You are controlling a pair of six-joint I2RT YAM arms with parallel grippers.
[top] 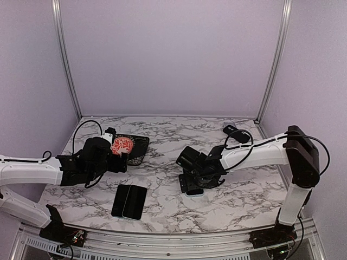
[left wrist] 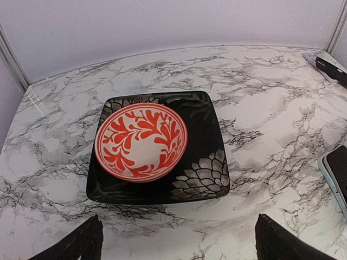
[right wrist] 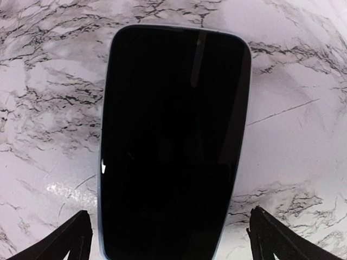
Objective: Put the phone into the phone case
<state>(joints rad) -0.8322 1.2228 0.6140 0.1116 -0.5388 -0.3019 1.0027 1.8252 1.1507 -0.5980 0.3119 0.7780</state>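
- Black fingertips (right wrist: pixel 70 241) of the right claw (right wrist: pixel 173 241) fill the bottom corners of the right wrist view. They are spread wide, one on each side of the phone (right wrist: pixel 173 141), with a strip of bare marble showing between each tip and the phone's edge. The claw grips nothing.
- Lying flat and screen up on the white, grey-veined worktop (right wrist: pixel 49 81), the phone shows a dark glass face and a pale blue rim. Its near end runs out of the bottom of the picture between the two tips.
- Seen from above, the phone sits right of centre under the reaching right arm, well apart from everything else on the marble.
- Two dark slabs (top: pixel 130 201) lie side by side and touching, left of centre near the front edge. They are too small in that view to tell phone from case.
- Fully parted and holding nothing, the left claw (left wrist: pixel 179 246) hangs over bare marble just short of a square black plate (left wrist: pixel 211 184) with silver flower patterns at its corners.
- On the plate stands a bowl (left wrist: pixel 141 142) painted with red and white leaves, set toward the plate's left side.
- At the back right corner of the worktop lies a small dark gadget (top: pixel 236 132), too far off to make out.
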